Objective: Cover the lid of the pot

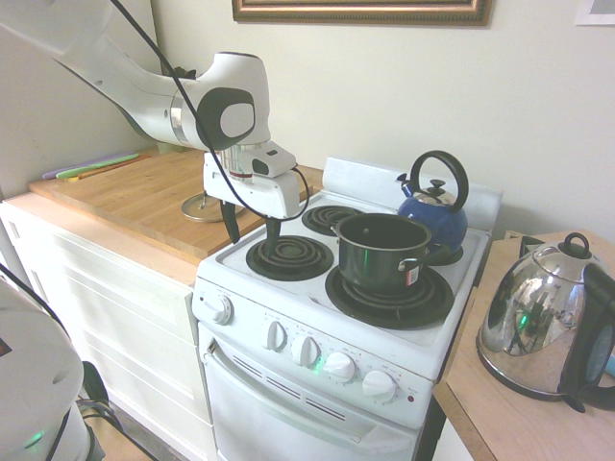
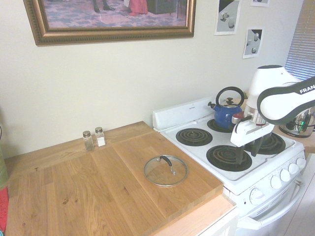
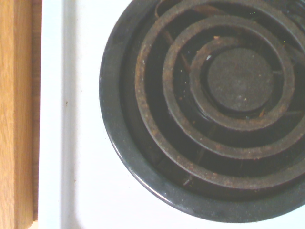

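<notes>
The dark pot [image 1: 382, 252] with a steel rim and a small red-white label stands uncovered on the stove's front right burner. The clear glass lid [image 2: 166, 170] with a metal rim and a dark knob lies flat on the wooden counter, left of the stove. In the first exterior view, the lid [image 1: 199, 206] is partly hidden behind the gripper. My gripper [image 1: 252, 230] hangs open over the front left burner [image 3: 228, 95], between lid and pot, holding nothing. In the second exterior view, my gripper [image 2: 248, 152] and arm hide the pot.
A blue kettle [image 1: 434, 206] sits on the back right burner, close behind the pot. A chrome electric kettle [image 1: 538, 322] stands on the counter to the right of the stove. Salt and pepper shakers [image 2: 94, 139] stand by the wall.
</notes>
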`<action>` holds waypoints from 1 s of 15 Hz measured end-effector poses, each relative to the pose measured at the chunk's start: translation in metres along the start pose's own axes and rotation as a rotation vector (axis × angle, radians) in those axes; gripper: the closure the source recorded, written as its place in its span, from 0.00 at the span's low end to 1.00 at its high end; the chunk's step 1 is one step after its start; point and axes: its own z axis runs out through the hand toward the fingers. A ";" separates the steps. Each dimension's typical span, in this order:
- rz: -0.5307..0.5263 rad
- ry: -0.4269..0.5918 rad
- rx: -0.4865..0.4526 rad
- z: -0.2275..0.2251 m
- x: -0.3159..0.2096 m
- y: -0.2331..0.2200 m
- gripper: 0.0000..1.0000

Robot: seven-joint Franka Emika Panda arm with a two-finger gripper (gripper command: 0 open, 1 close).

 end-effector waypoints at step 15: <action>-0.012 0.019 0.079 -0.040 -0.055 -0.205 0.00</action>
